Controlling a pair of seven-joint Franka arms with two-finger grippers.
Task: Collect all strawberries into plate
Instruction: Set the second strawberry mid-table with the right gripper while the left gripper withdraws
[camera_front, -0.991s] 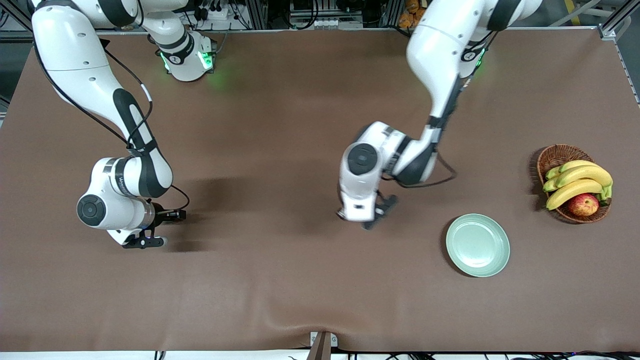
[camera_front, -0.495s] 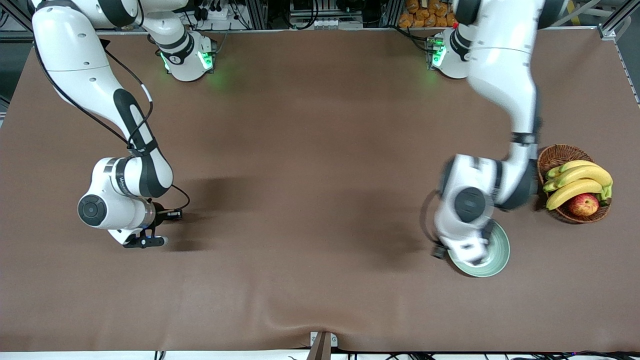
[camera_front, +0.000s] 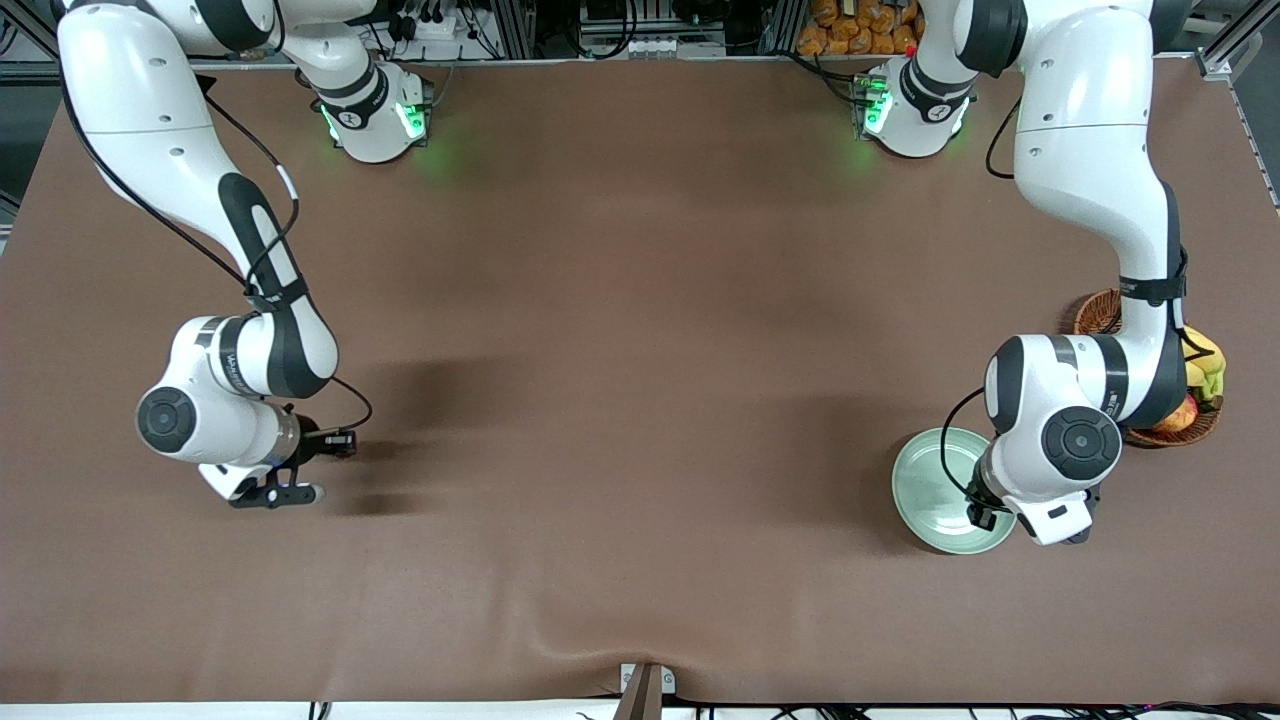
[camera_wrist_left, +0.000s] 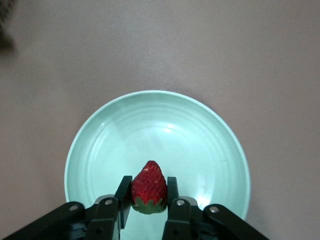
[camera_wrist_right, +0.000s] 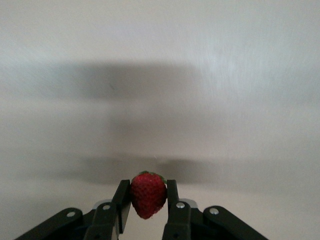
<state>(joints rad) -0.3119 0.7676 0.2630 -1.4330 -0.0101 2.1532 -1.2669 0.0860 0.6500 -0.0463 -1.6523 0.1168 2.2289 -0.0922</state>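
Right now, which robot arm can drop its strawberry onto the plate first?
The left. Its end effector holds a dark-red strawberry right over the round mint-green plate. The right end effector grips a strawberry too, but over bare brown table at its own end.

A robotics laboratory is being shown. Two white, black-jointed robot arms (camera_front: 200, 200) are being run from round bases lit green (camera_front: 375, 120) along the 12 o'clock edge of a wide table covered in plain brown cloth (camera_front: 620, 300). Grey aluminium framing with bundled black cables and a power strip (camera_front: 440, 20) is being seen past that edge. A brown wicker basket of yellow bananas and a red apple (camera_front: 1195, 410) is being kept as a prop at 3 o'clock.
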